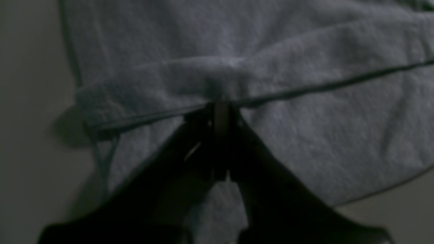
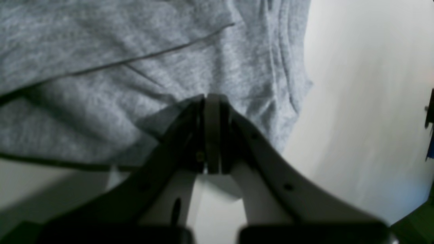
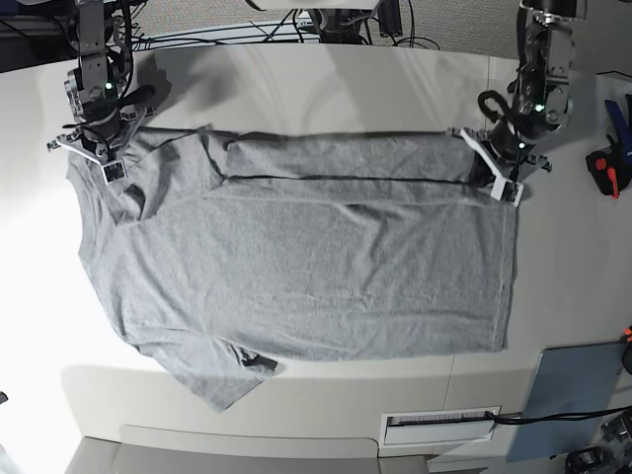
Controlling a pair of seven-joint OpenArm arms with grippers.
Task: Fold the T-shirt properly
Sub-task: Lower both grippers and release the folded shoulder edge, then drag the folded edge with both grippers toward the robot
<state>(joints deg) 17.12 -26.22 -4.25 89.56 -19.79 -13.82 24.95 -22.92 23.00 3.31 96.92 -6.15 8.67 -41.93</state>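
The heather-grey T-shirt [image 3: 296, 267] lies spread flat on the white table [image 3: 296, 89], neck end to the left and hem to the right. A strip along its far edge is folded over. My left gripper [image 1: 222, 103] is shut on the edge of that fold at the shirt's far right corner [image 3: 491, 170]. The fabric [image 1: 305, 135] bunches at its tips. My right gripper [image 2: 212, 99] is shut on the cloth [image 2: 101, 101] at the far left shoulder [image 3: 109, 158], where creases run into its tips. One sleeve [image 3: 222, 380] sticks out at the near left.
A grey-blue flat panel [image 3: 573, 390] lies at the near right corner. A red and black tool [image 3: 604, 168] and a blue object [image 3: 614, 111] sit at the right edge. A white labelled slot [image 3: 439, 425] is at the front. Cables [image 3: 296, 25] run along the back.
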